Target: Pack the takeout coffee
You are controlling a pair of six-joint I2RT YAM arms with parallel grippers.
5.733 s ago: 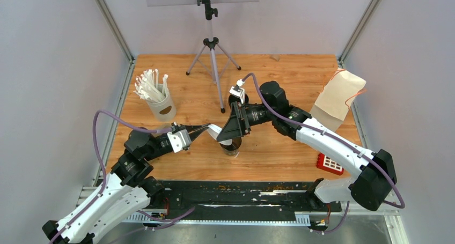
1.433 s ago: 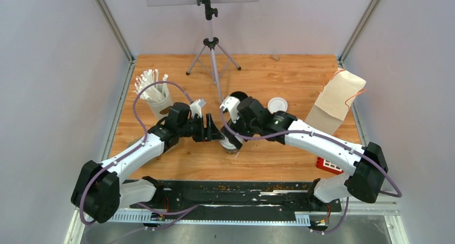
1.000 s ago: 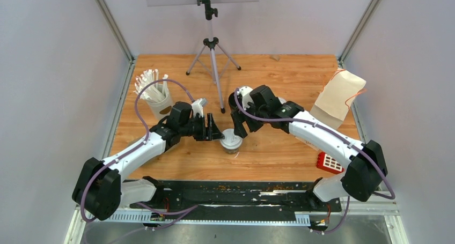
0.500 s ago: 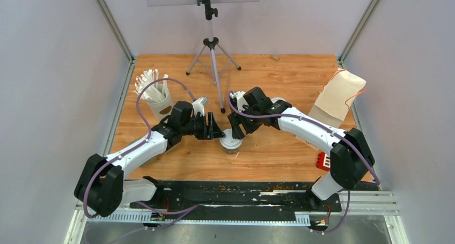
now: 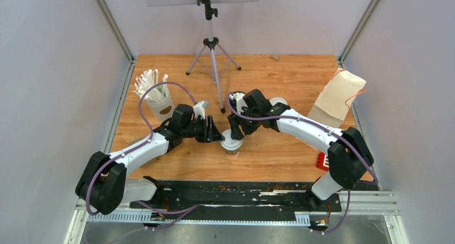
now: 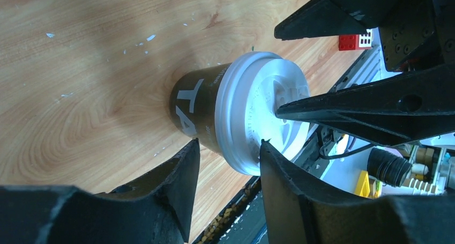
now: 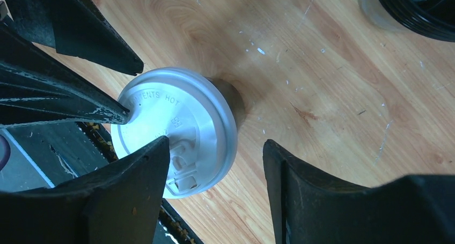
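- The black paper cup (image 6: 196,112) stands upright on the wooden surface (image 5: 268,158) with its white lid (image 7: 182,110) on. It is a little toward 6 o'clock from the surface's middle.
- Its long axis is vertical, so the overhead camera looks almost straight down on the lid.
- The left claw (image 6: 228,147) comes in low and side-on. In the overhead view the cup is just beside it at about 4 o'clock.
- Its jaws stand apart and grip nothing. One fingertip (image 7: 115,114) touches the lid's rim and the other is clear of it.
- The right claw (image 7: 215,142) reaches down from the far side, and the cup lies just below it at about 6 o'clock.
- Its jaws are also spread with nothing clamped. One fingertip (image 6: 284,111) rests on the lid's top.
- Both arms are about equally near. The left, level with the cup's lid, looks better placed to take it round the body, while the right is placed to press the lid.
- The straw cup (image 5: 157,100) sits toward 10 o'clock and the paper bag (image 5: 338,96) toward 2 o'clock, both well apart from the cup.
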